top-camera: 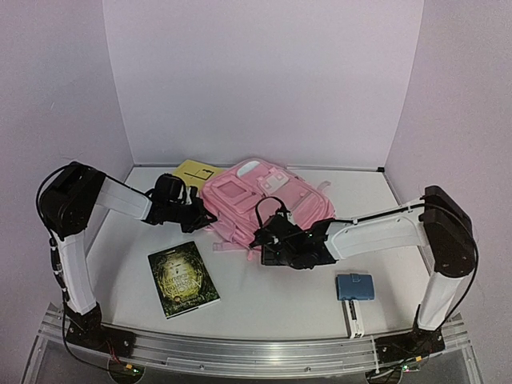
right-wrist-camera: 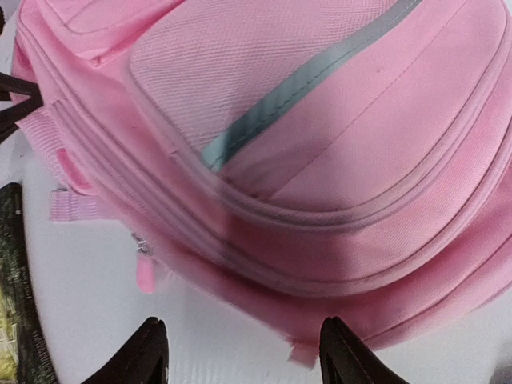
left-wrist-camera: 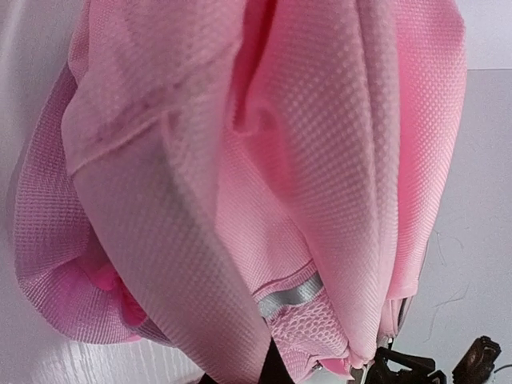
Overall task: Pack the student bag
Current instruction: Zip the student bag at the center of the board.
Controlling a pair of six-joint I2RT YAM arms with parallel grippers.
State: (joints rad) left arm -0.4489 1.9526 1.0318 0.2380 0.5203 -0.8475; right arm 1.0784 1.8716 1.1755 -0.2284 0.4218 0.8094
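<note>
The student bag (top-camera: 264,200), a pink backpack, lies flat at the back middle of the table. My left gripper (top-camera: 202,218) is at its left edge. In the left wrist view, bag fabric (left-wrist-camera: 264,160) fills the frame. Its folds gather at the bottom, where only a dark sliver of finger (left-wrist-camera: 278,370) shows, so the jaws seem pinched on the cloth. My right gripper (top-camera: 268,240) is at the bag's near edge. In the right wrist view it (right-wrist-camera: 244,356) is open and empty above the table, with the bag's zipped edge (right-wrist-camera: 320,264) just ahead and a pink zip pull (right-wrist-camera: 144,274) to the left.
A dark green book (top-camera: 182,278) lies front left; its edge shows in the right wrist view (right-wrist-camera: 14,304). A yellow flat item (top-camera: 198,171) lies behind the bag's left corner. A blue case (top-camera: 355,286) sits front right. Walls close the back and sides.
</note>
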